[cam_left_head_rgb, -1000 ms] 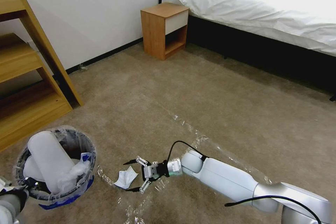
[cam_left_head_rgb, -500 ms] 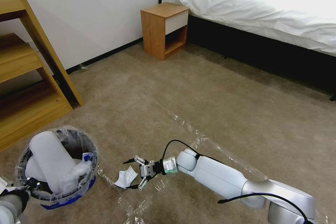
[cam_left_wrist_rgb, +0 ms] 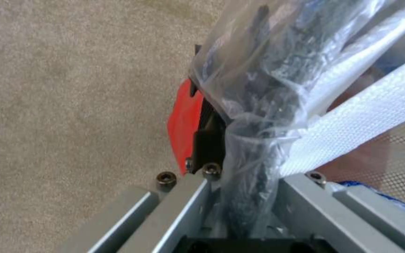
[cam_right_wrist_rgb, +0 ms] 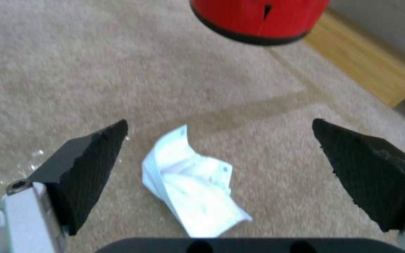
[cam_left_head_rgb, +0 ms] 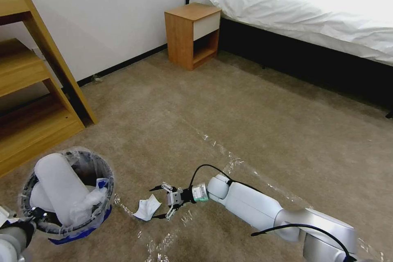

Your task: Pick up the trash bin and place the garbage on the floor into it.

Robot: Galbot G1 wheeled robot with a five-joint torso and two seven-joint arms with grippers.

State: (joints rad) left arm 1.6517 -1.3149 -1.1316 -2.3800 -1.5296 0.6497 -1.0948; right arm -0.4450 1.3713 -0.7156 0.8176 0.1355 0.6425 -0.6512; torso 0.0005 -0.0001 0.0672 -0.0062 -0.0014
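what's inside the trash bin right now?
The trash bin, held at its rim by the left gripper, holds two white slippers on end and its crinkly clear liner. Anything beneath them is covered.

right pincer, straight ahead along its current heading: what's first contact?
Likely the crumpled white paper on the carpet: the right pincer is open and aimed at it. The red trash bin hangs farther along.
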